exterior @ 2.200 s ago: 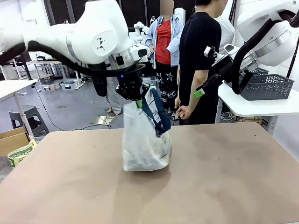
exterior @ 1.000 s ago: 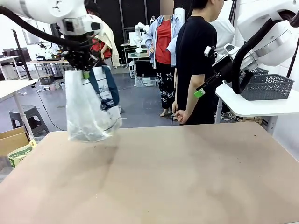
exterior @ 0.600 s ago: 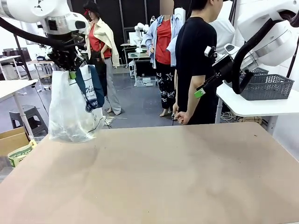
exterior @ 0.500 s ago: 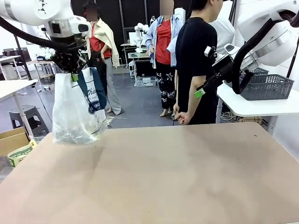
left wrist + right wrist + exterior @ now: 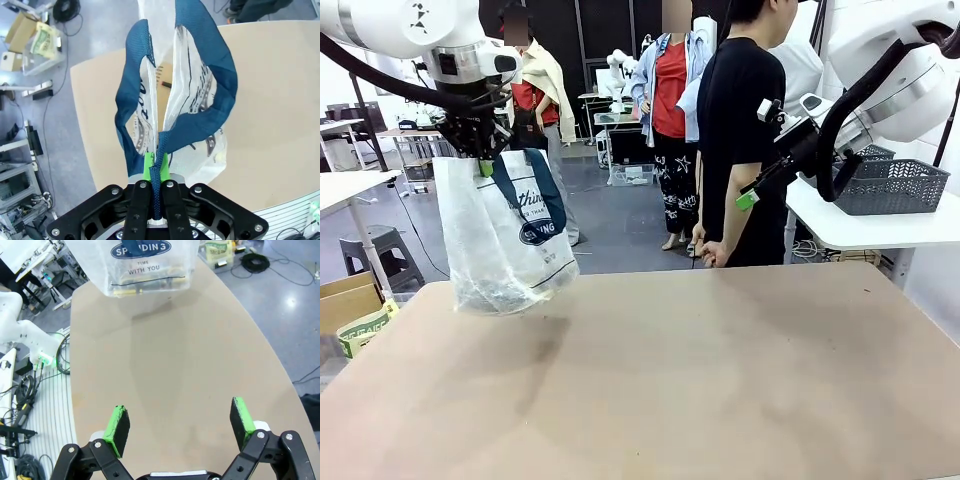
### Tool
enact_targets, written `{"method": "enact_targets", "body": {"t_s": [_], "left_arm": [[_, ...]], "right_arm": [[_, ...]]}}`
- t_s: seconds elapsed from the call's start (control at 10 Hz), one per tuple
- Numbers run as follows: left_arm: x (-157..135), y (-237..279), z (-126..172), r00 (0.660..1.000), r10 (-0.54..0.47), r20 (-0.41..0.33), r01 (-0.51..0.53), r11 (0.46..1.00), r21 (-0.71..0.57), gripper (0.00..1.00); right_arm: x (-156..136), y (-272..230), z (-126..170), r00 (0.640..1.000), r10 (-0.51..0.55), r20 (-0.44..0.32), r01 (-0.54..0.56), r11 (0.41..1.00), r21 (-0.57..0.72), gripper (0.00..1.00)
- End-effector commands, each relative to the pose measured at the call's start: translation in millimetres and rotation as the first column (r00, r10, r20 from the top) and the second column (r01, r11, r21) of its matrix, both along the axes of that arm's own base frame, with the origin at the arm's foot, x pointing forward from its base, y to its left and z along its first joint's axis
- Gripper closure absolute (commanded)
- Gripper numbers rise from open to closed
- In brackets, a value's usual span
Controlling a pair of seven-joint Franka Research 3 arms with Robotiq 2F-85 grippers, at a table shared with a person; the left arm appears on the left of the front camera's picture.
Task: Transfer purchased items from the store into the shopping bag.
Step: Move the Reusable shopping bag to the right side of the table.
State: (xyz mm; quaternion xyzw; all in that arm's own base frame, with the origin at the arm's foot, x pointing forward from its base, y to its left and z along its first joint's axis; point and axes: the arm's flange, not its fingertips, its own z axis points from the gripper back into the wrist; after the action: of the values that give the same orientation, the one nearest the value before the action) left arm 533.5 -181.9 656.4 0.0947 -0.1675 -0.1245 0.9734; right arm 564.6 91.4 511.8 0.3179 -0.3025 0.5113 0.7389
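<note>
Now the shopping bag is hanging clear above the desk at its far left corner, translucent white plastic with navy strap handles and a navy oval logo. The left pincer is pinching those handles tight at the top, pads pressed together on the strap. Pale contents are sagging at the bag's bottom.

Out to the right, the right pincer is hovering high above the desk's far right side, jaws spread wide and gripping nothing. A dark mesh basket is sitting on a white side table at the far right. A person in a black shirt is standing beyond the far edge, between bag and basket. The whole brown surface is lying bare.

From the left wrist, the bag's mouth is gaping between the straps, revealing a thin piece with a red end inside. From the right wrist, white lettering on the logo is reading clearly, and long pale contents are pressing against the plastic.
</note>
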Motion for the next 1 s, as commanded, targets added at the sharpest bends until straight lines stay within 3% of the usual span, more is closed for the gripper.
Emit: {"method": "enact_targets", "body": {"t_s": [0.0,0.4,0.9], "left_arm": [[0,3,13,1.0,0.004,0.022,-0.004,1.0,-0.003,1.0],[0,14,3,1.0,0.001,0.004,-0.001,0.999,0.034,1.0],[3,87,-11,0.991,-0.086,0.103,0.09,0.995,-0.039,1.0]], "right_arm": [[-1,2,0,1.0,-0.018,-0.007,0.018,1.0,0.003,0.0],[-1,2,0,1.0,-0.018,-0.007,0.018,1.0,0.003,0.0],[-1,2,0,1.0,-0.018,-0.007,0.018,1.0,0.003,0.0]]}}
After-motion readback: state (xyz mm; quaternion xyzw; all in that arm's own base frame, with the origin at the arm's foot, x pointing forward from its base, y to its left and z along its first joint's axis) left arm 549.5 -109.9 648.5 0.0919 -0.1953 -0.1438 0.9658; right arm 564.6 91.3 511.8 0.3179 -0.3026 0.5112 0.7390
